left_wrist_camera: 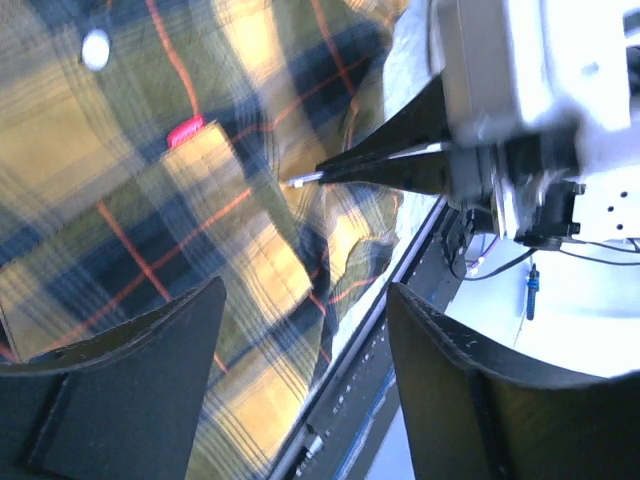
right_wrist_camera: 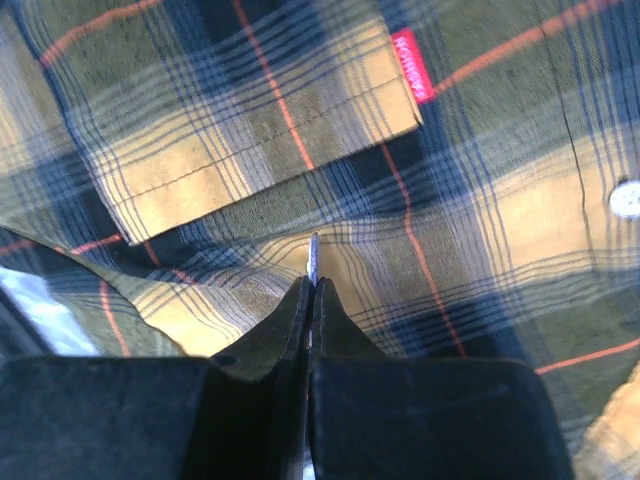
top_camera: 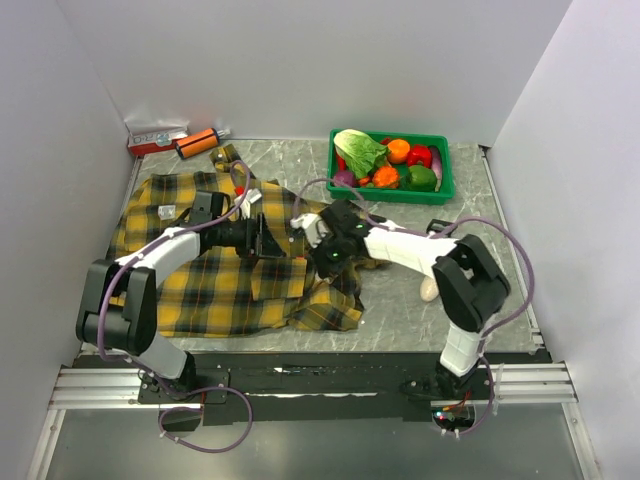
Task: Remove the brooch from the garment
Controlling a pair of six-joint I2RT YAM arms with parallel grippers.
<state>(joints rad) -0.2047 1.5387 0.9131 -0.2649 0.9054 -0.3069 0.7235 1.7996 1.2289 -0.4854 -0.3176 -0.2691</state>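
Note:
The garment (top_camera: 200, 285), a yellow-and-black plaid shirt, lies spread on the left half of the table. My right gripper (right_wrist_camera: 312, 288) is shut on the brooch (right_wrist_camera: 314, 252), which shows only as a thin pale silvery sliver sticking out between the fingertips, just above the cloth below the chest pocket (right_wrist_camera: 250, 120). In the left wrist view the same sliver (left_wrist_camera: 300, 181) shows at the tip of the right gripper (left_wrist_camera: 330, 172). My left gripper (left_wrist_camera: 305, 300) is open and empty, hovering over the shirt (left_wrist_camera: 120, 200) beside the right gripper. In the top view both grippers meet mid-shirt, left (top_camera: 268, 238) and right (top_camera: 312, 232).
A green basket (top_camera: 400, 197) of toy vegetables stands at the back right. A red-and-white box (top_camera: 157, 140) and an orange tube (top_camera: 198, 142) lie at the back left. A pale object (top_camera: 430, 288) lies by the right arm. A white button (right_wrist_camera: 627, 197) and red pocket label (right_wrist_camera: 413, 65) show.

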